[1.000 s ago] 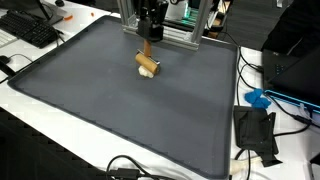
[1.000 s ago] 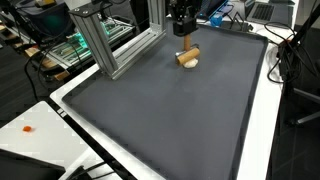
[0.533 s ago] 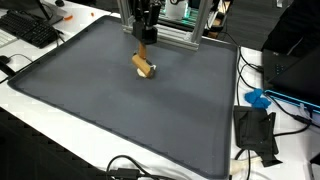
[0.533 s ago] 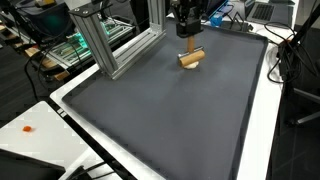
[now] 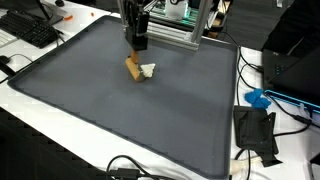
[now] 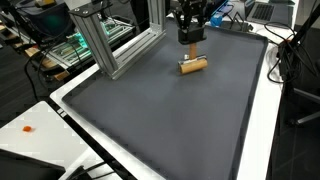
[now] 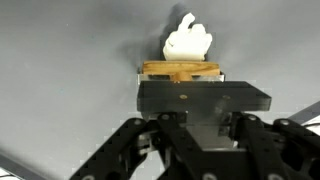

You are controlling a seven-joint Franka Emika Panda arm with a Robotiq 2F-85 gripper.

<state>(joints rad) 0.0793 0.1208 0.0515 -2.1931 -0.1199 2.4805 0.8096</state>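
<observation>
The gripper [image 5: 138, 44] is hanging over the far part of the dark mat [image 5: 120, 125], in the upper middle of both exterior views, and is pointing straight down. Its fingers are pinching a wooden roller [image 5: 132, 67]. In the wrist view the roller [image 7: 180, 70] is sitting crosswise, below the gripper at the end of its handle.

A white lump [image 7: 187, 42] is showing just beyond the roller. I cannot tell whether it is only touching the roller or is joined to it. In an exterior view the lump [image 5: 148, 70] is sitting just to the right of the roller, low on the mat.

Step in hand, as I am judging it: the roller is gripped and is being held low over the mat, just below the gripper. I cannot tell whether its lower edge is resting on the mat or hanging just clear of it.

An aluminium frame [image 5: 175, 33] is standing near the gripper, along the upper edge of the picture. Any next move is calling for three things:
- a firm pinch on the roller;
- the roller brought over the lump to roll it on the mat;
- a path leading back over the lump.
</observation>
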